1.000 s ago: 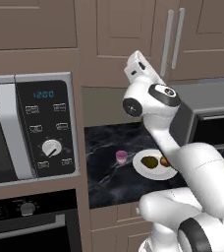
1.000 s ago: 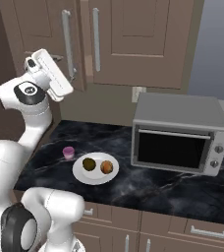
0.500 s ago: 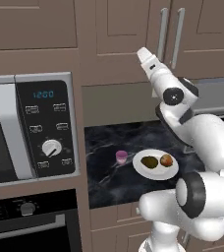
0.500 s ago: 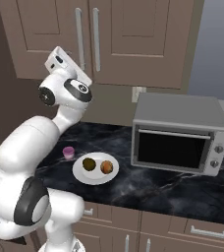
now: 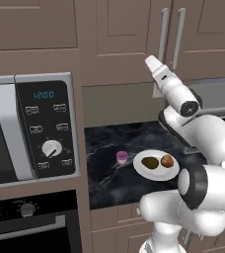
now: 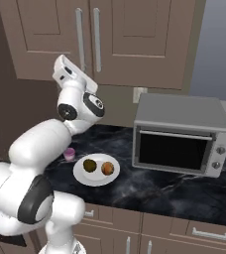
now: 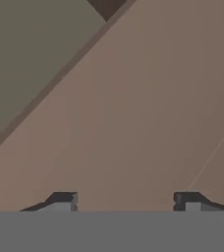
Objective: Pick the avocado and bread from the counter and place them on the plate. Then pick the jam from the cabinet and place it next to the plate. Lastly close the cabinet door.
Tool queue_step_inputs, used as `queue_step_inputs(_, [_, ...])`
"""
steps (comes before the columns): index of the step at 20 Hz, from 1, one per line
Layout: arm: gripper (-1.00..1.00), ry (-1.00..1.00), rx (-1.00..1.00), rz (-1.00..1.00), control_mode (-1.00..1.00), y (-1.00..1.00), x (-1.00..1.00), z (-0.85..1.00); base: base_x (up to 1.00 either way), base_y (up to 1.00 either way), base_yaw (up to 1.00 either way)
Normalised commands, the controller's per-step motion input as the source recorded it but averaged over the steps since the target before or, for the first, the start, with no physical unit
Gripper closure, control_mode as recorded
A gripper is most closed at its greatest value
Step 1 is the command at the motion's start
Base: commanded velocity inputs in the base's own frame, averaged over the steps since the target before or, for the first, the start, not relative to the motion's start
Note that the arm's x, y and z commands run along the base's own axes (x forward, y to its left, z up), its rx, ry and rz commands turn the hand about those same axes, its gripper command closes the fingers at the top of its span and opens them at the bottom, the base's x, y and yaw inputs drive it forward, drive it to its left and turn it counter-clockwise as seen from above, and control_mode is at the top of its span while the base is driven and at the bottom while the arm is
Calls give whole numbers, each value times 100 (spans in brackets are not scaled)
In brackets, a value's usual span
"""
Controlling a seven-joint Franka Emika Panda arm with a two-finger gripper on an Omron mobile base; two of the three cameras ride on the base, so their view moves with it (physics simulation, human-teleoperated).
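Observation:
The white plate (image 5: 156,172) (image 6: 96,178) lies on the black counter (image 5: 104,143) (image 6: 184,188). On it sit the dark avocado (image 5: 149,162) (image 6: 89,164) and the orange-brown bread (image 5: 167,160) (image 6: 107,169). The pink jam (image 5: 122,157) (image 6: 69,154) stands on the counter just left of the plate. My gripper (image 5: 150,61) (image 6: 60,64) (image 7: 125,201) is raised to the brown cabinet (image 5: 129,29) (image 6: 135,30), close against the left cabinet door (image 7: 133,113). Its fingertips (image 7: 65,201) stand apart with nothing between them. Both doors look flush and shut, their silver handles (image 5: 163,37) (image 6: 79,39) side by side.
A built-in microwave (image 5: 30,128) fills the wall left of the counter, with an oven (image 5: 25,222) below it. A silver toaster oven (image 6: 182,134) stands on the counter right of the plate. Drawers (image 6: 204,233) run under the counter edge.
The left cabinet door was ajar a second ago and now sits shut. My arm has swung right with it, and the hand stays up at the door.

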Motion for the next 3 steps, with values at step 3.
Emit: queue_step_inputs(3, [-100, 33, -9, 0, -100, 0, -75, 100, 0, 0, 0])
